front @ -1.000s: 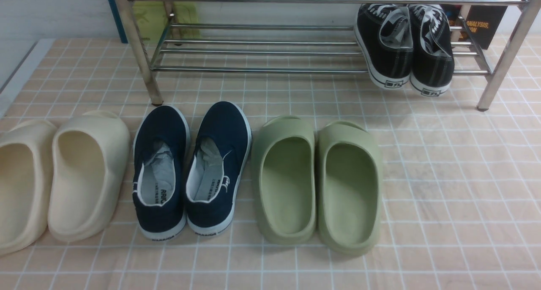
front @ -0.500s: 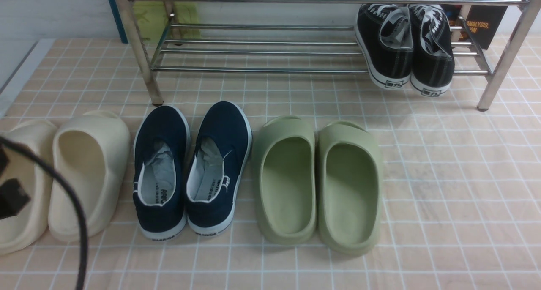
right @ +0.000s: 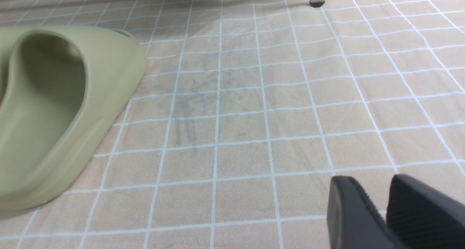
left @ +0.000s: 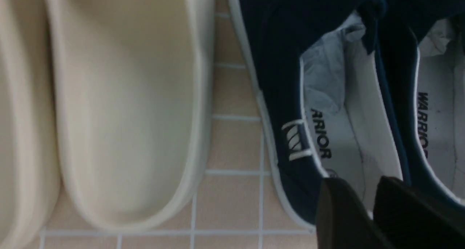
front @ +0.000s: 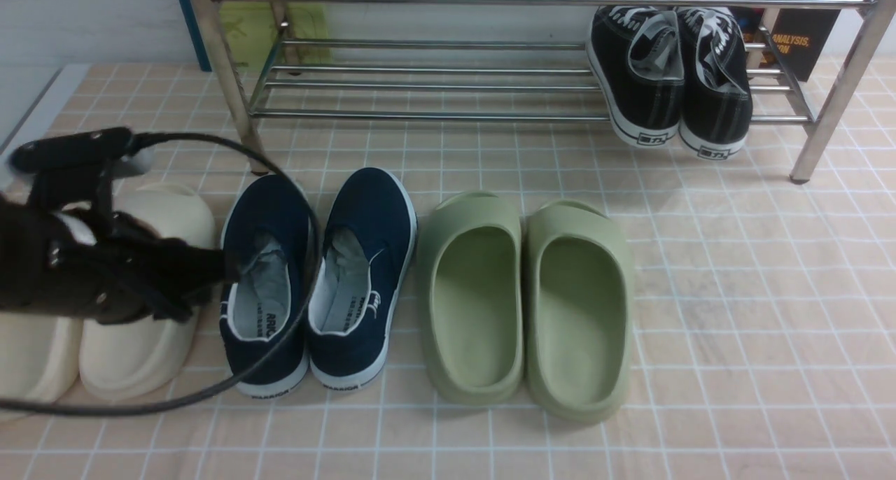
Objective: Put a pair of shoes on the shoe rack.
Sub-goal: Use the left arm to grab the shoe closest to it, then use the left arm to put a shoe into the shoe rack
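The pair of shoes, two navy slip-ons with white soles, stands side by side on the tiled floor: the left shoe (front: 269,217) and the right shoe (front: 374,214). Behind them is the chrome shoe rack (front: 420,115). My left gripper (front: 225,266) reaches in over the cream slides and hangs at the outer rim of the left shoe's opening. In the left wrist view that gripper (left: 363,183) is open over the heel of the left shoe (left: 276,78), with nothing between its fingers; the other shoe (left: 399,71) lies beside it. My right gripper (right: 377,183) is open above bare tiles.
Black lace-up sneakers (front: 644,95) lean on the rack's lower bars at the right end. Cream slides (front: 154,214) lie left of the navy pair, green slides (front: 476,221) right of it. A rack leg (front: 252,144) stands just behind the left navy shoe. The left arm's cable (front: 280,340) loops over that shoe.
My left arm has come into the front view from the left and moved across the cream slides to the left navy shoe. No shoe has moved.
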